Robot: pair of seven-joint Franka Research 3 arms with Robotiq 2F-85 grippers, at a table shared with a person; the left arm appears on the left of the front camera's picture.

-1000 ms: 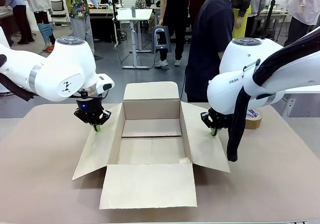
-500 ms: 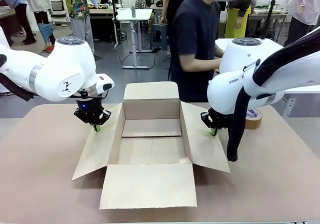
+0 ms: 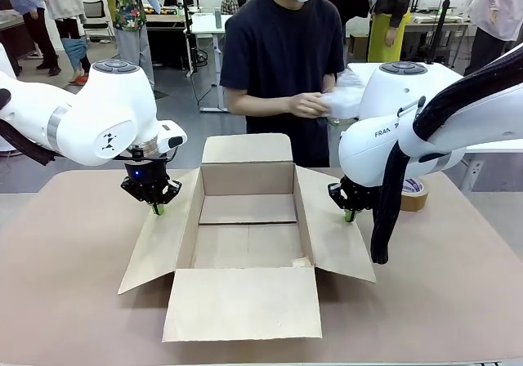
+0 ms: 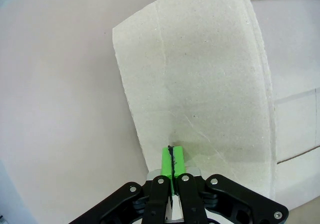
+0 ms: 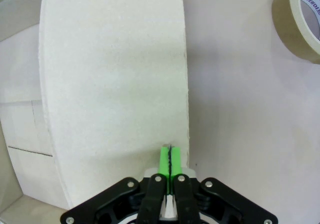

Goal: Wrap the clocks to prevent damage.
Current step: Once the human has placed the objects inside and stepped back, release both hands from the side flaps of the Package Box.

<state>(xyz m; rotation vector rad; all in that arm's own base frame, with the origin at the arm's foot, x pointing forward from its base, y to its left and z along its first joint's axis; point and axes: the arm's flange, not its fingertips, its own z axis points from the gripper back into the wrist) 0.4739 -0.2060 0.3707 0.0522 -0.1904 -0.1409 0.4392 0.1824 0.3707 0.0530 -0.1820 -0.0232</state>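
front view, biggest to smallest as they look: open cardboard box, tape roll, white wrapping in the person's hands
1. open brown cardboard box
2. white wrapping and beige tape roll: alike, both partly behind right arm

I see the open box [image 3: 245, 219] in the middle of the desk [image 3: 65, 301], its flaps opened outward. My left jaws stand over the left flap [image 3: 155, 243] and my right jaws over the right flap [image 3: 339, 239]. A tape roll [image 3: 413, 193] lies on the desk right of the box, behind my right arm. Beyond the far edge stands a person [image 3: 282, 64], holding a bundle [image 3: 343, 98] behind the box.
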